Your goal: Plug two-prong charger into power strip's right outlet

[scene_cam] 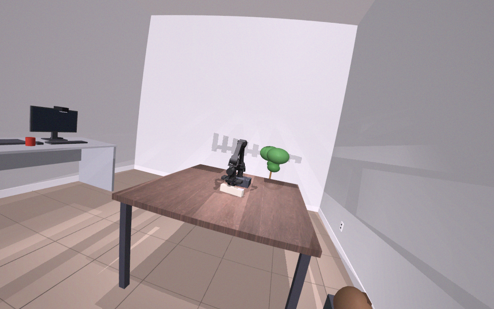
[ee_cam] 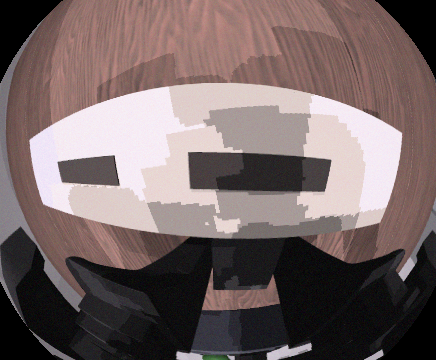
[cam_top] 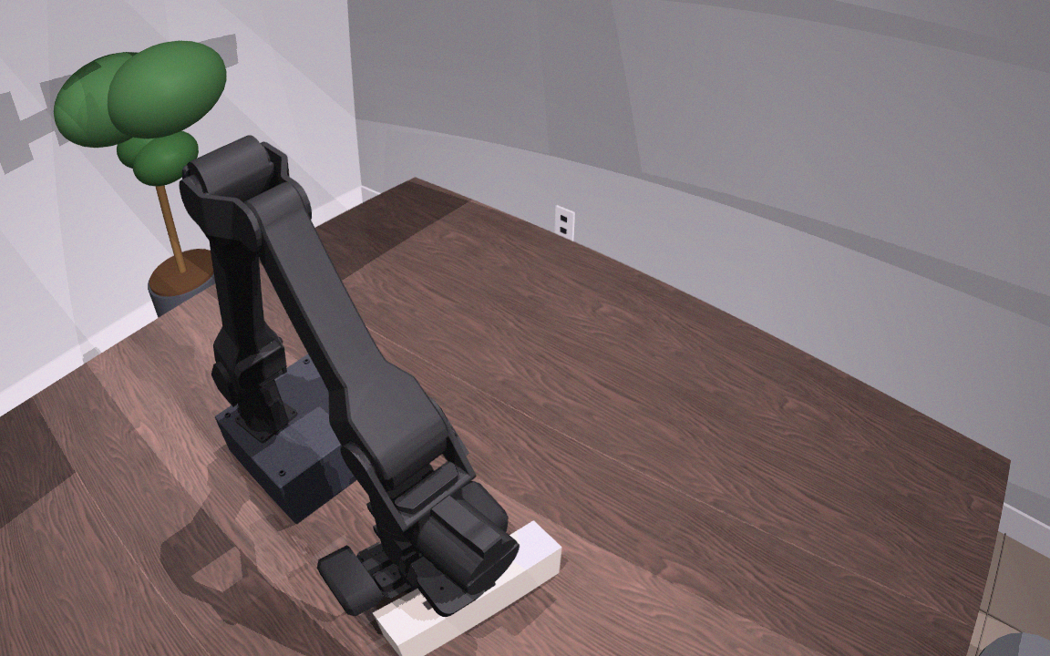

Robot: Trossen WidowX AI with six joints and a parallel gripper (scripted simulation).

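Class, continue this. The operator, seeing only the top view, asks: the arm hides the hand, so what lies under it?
Observer: The wrist view shows the white power strip just ahead of the hand, with two dark slots on its face.
Operator: Which slot is it lined up with?
Observer: The wider slot, mid-picture; the smaller slot sits left.
Operator: Holding anything?
Observer: Yes, shut on a dark charger; prongs hidden.

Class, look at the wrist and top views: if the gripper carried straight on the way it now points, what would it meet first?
The gripper points down at the white power strip, so probably its top face at the wider dark slot. The held thing, presumably the charger, is hidden, and the gap is unclear.
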